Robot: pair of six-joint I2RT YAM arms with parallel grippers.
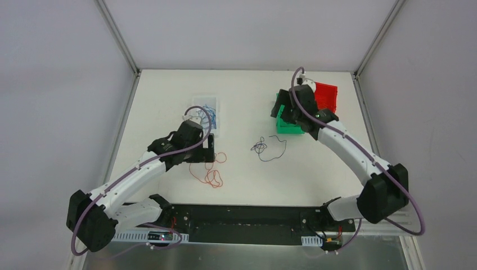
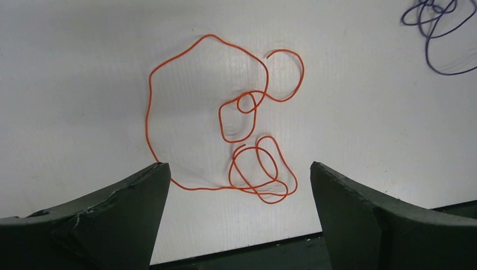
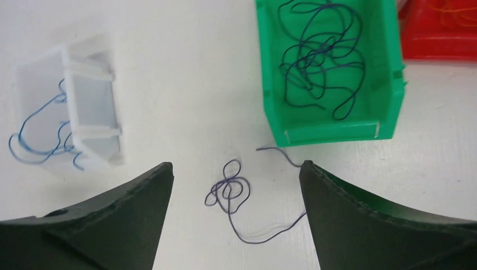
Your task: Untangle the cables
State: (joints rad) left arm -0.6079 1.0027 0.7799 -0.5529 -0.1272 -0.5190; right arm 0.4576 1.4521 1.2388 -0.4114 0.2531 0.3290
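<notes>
A thin red cable point(image 2: 148, 107) lies in loose loops on the white table; it also shows in the top view point(image 1: 214, 179). My left gripper point(image 2: 239, 166) is open and empty above its near loops, and shows in the top view point(image 1: 207, 149). A thin dark cable point(image 3: 228, 188), knotted with a long tail, lies mid-table point(image 1: 260, 147). My right gripper point(image 3: 236, 164) is open and empty above it, near the green bin in the top view point(image 1: 279, 111). More dark cables point(image 3: 315, 56) lie in the green bin. Blue cables point(image 3: 39, 135) lie in the clear tray.
A green bin point(image 3: 332, 132) stands at the back right point(image 1: 289, 128), with a red bin point(image 3: 439, 39) beside it point(image 1: 327, 95). A clear tray point(image 3: 90, 107) stands at the back left point(image 1: 211, 104). The dark cable also shows in the left wrist view point(image 2: 444, 72).
</notes>
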